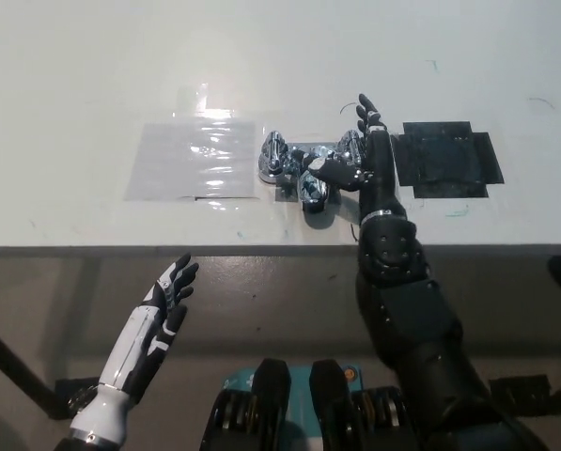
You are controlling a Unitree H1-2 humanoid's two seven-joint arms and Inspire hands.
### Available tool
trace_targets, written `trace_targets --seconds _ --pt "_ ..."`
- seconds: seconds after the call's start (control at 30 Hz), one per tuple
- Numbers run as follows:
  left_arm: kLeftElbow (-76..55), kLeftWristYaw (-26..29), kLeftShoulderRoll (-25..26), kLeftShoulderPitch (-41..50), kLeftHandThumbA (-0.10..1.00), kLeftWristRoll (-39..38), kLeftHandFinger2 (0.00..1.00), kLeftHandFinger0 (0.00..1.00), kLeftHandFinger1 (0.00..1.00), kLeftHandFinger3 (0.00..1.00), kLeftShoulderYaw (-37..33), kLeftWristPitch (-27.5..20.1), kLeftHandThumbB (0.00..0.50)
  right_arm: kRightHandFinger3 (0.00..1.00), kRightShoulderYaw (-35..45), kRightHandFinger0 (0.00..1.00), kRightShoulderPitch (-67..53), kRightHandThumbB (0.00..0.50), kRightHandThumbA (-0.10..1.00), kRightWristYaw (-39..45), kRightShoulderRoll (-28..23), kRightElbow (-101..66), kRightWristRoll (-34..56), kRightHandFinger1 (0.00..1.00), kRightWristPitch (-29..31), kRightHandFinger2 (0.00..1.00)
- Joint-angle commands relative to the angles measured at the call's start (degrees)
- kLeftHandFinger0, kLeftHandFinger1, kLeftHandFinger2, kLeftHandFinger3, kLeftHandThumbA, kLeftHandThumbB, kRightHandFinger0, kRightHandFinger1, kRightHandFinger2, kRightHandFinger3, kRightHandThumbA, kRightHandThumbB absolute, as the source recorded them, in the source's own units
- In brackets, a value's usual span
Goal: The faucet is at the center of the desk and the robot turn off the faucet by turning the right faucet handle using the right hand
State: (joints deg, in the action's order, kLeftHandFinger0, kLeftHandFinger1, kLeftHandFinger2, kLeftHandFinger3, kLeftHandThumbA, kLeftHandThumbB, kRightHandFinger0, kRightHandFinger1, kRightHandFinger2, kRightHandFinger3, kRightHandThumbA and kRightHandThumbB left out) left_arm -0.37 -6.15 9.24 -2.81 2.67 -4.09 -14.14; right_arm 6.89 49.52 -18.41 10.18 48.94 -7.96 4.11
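Observation:
A chrome faucet [310, 174] stands at the middle of the white desk [92, 85], its spout pointing toward the front edge. Its left handle [275, 153] is free. My black right hand [363, 155] lies on the right handle [348, 148], thumb reaching across toward the faucet body and fingers stretched upward past the handle. The hand leaves most of that handle in view, but the grip is not plain to see. My white left hand [158, 324] rests open below the desk's front edge at the lower left.
A clear plastic sheet [194, 160] lies flat on the desk left of the faucet. Black tape patches [449, 160] mark the desk right of my hand. The desk's front edge [214, 248] runs across the middle of the view.

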Motion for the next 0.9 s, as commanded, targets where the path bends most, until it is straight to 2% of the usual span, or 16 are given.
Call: trace_targets --seconds 0.0,0.23,0.3,0.43,0.57,0.63,0.67,0.8,0.83,0.87 --pt "-2.6 -1.4 1.8 -2.0 0.94 -0.3 1.00 1.00 1.00 1.00 0.4 -0.6 0.221 1.00 -5.6 1.00 7.9 0.114 1.00 -22.6 10.8 -7.7 -12.7 1.00 -1.4 1.00" --pt "-2.7 -1.7 2.0 -2.6 0.93 -0.4 1.00 1.00 1.00 1.00 0.4 -0.2 0.225 1.00 -5.9 1.00 7.9 0.105 1.00 -24.6 11.1 -6.9 -12.8 1.00 -0.4 1.00" --pt "-2.9 -1.6 2.2 -2.7 0.93 0.0 1.00 1.00 1.00 1.00 0.4 -0.2 0.221 1.00 -5.8 1.00 7.4 0.118 1.00 -24.4 10.8 -7.8 -12.2 1.00 -0.1 1.00" --pt "-2.7 -1.4 2.7 -2.8 0.95 0.4 1.00 1.00 1.00 1.00 0.4 -0.4 0.214 1.00 -6.0 1.00 5.7 0.138 1.00 -23.1 8.6 -11.6 -11.9 1.00 0.1 1.00" --pt "-2.4 -1.4 2.8 -2.9 0.95 0.0 1.00 1.00 1.00 1.00 0.3 -0.6 0.217 1.00 -6.6 1.00 3.1 0.119 1.00 -22.0 6.4 -17.8 -12.1 1.00 0.8 1.00" --pt "-2.3 -1.3 2.9 -2.9 0.95 0.0 1.00 1.00 1.00 1.00 0.2 -0.9 0.209 1.00 -6.6 1.00 1.6 0.132 1.00 -22.2 4.9 -21.7 -12.8 1.00 1.5 1.00" --pt "-2.3 -1.2 2.9 -2.8 0.95 0.0 1.00 1.00 1.00 1.00 0.2 -0.9 0.210 1.00 -6.7 1.00 1.2 0.160 1.00 -22.2 4.5 -22.7 -13.0 1.00 1.7 1.00" --pt "-2.4 -1.0 3.0 -2.7 0.95 0.0 1.00 1.00 1.00 1.00 0.3 -0.7 0.210 1.00 -7.1 1.00 -1.0 0.102 1.00 -24.5 1.1 -29.4 -17.7 1.00 2.7 1.00" --pt "-2.4 -0.9 3.0 -2.6 0.95 0.0 1.00 1.00 1.00 1.00 0.4 -0.7 0.207 1.00 -7.3 1.00 -1.7 0.106 1.00 -25.0 0.2 -31.9 -19.3 1.00 3.1 1.00" --pt "-2.4 -0.9 3.0 -2.6 0.94 0.0 1.00 1.00 1.00 1.00 0.4 -0.6 0.206 1.00 -7.5 1.00 -2.5 0.136 1.00 -24.9 -0.4 -34.9 -20.7 1.00 2.2 1.00"
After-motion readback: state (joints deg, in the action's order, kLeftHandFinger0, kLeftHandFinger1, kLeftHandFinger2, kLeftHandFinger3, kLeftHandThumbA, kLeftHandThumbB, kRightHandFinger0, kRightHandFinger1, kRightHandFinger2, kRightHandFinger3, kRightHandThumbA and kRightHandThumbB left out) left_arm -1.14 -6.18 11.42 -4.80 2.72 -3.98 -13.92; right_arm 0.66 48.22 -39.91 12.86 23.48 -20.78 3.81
